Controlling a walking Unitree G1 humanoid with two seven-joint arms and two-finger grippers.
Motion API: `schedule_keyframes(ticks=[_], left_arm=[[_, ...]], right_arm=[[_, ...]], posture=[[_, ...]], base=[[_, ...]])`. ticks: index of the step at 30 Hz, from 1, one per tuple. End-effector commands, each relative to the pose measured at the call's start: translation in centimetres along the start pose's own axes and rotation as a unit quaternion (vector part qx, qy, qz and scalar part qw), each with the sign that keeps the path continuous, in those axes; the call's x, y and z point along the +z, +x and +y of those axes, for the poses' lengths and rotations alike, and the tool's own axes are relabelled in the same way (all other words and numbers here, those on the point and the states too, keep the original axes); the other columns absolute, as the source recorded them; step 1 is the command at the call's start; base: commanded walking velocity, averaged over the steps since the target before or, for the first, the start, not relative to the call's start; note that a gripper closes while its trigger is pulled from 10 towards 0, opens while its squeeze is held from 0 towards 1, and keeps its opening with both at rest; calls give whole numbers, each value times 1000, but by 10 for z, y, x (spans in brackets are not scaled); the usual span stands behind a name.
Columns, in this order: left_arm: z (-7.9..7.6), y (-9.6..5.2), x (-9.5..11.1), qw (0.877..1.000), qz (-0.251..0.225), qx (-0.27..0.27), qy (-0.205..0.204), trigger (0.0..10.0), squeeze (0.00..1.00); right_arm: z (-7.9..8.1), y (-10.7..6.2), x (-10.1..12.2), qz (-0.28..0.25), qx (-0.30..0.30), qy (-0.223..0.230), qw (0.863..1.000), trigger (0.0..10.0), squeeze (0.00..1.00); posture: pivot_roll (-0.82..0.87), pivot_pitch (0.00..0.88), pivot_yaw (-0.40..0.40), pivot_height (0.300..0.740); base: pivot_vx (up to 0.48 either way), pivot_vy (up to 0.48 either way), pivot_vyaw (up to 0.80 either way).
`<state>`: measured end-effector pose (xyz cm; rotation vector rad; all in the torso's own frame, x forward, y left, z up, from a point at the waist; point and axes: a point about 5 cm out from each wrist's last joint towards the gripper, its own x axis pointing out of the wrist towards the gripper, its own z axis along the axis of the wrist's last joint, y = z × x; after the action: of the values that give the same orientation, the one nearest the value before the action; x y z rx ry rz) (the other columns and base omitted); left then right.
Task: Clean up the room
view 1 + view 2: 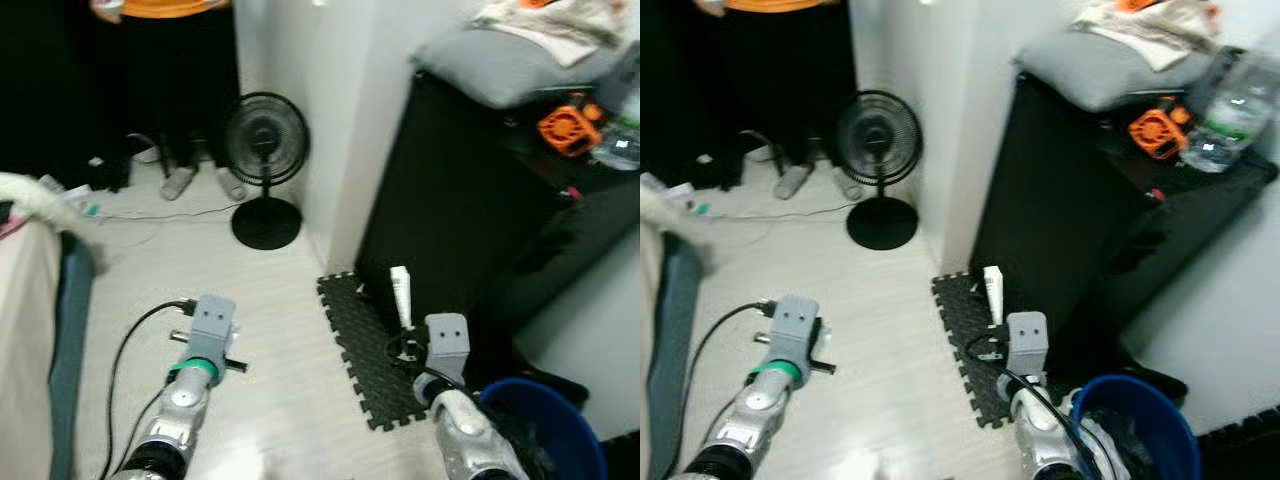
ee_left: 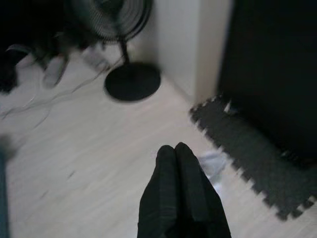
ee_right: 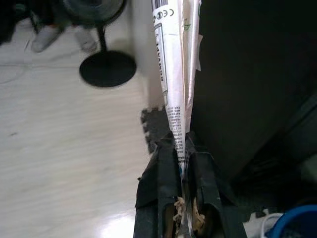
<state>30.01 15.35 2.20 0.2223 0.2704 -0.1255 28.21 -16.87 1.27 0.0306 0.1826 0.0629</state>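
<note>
Right gripper pinching wrapper by its tip, lower right (could slip short of blue bin); left gripper jaws pressed together, w/ nothing held.

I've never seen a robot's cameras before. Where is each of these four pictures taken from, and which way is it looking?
Left eye view: on the head, looking forward and down at floor, standing fan, black cabinet; both silver arms show.
Right eye view: beside it, same scene; blue bucket by the right arm.
Left wrist view: on the left wrist, looking along the shut left gripper over pale floor.
Right wrist view: on the right wrist, looking along the right gripper clamping a flattened white wrapper.
Shared: fan and foam mat appear in all.
</note>
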Motion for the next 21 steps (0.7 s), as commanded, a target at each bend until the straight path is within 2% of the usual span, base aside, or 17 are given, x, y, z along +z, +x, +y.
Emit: schedule_keyframes(ticks=[1, 15, 21], left_arm=[[5, -5, -12, 1000, 23, 6, 0, 10000, 0], [4, -6, -11, 1000, 17, 3, 0, 10000, 0], [3, -5, -4, 1000, -1, -6, 4, 10000, 0]], right_arm=[[3, -4, -7, 11, 0, 9, 1000, 10000, 0], [4, -3, -4, 2, 1, 10, 1000, 10000, 0], [6, 2, 6, -19, 2, 15, 1000, 10000, 0]], posture=[[-29, 12, 22, 720], [-28, 14, 22, 720], [-29, 14, 23, 720]], base=[[0, 0, -781], [0, 0, -781], [0, 0, -781]])
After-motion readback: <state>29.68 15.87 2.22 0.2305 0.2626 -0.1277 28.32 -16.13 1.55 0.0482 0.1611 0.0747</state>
